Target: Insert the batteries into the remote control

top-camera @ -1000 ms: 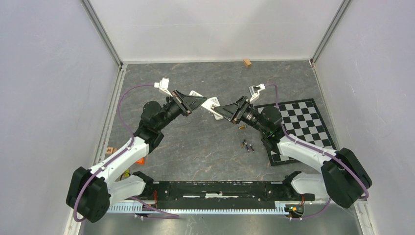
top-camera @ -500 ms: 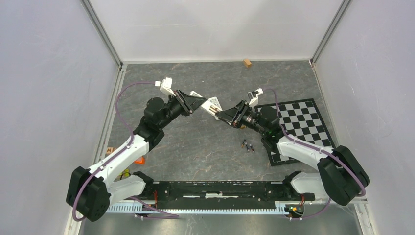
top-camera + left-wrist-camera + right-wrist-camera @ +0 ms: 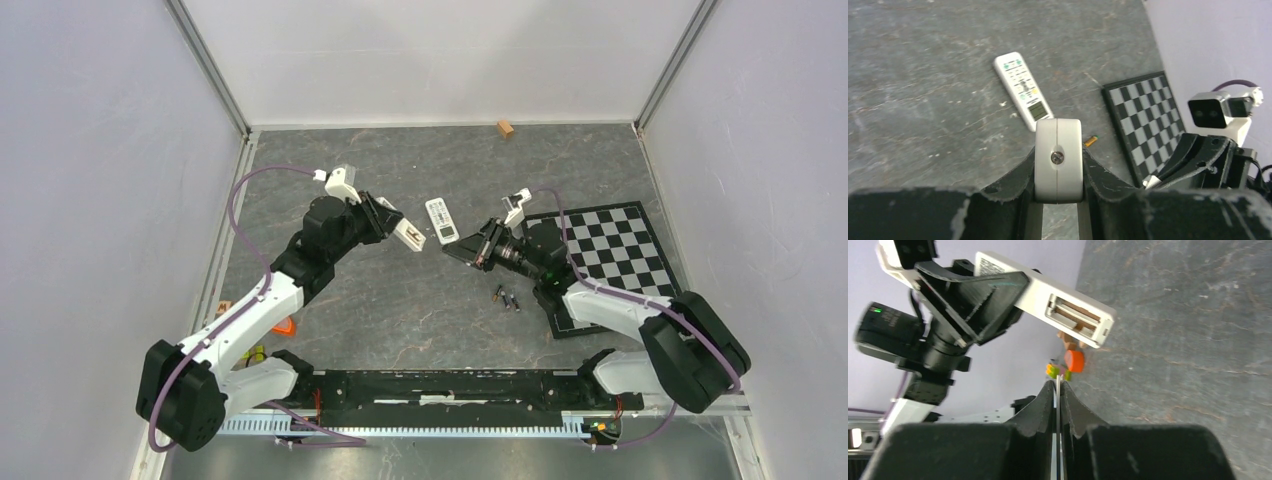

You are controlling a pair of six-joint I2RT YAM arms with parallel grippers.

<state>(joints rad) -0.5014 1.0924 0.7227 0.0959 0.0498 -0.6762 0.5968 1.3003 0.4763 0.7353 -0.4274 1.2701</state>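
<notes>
left claw: your left claw is clenched on the remote control, which sits wedged between its black fingers and is held up off the worktop.
remote control: a slim white plastic bar with squared edges. The end jutting past the left claw shows an open rectangular recess with brownish metal contacts inside. From your left wrist camera it reads as a rounded white block with a centre seam and one small screw.
right claw: your ridged black fingers are pressed nearly together on a thin white flat piece. Only its edge shows, so you cannot tell what it is. This claw faces the left claw and stands apart from the remote control's open end.
batteries: small dark cylinders lying close together on the worktop, back behind the right claw beside its arm, just off the checkered mat.
gold battery: one brownish-gold cylinder, alone on the worktop on the right claw's side, between the second remote and the checkered mat.
second remote: flat, white, with rows of small buttons and a grey window, lying face up beyond the gap between your claws.
worktop: dark grey, stone-like, with pale veins and scuffs.
</notes>
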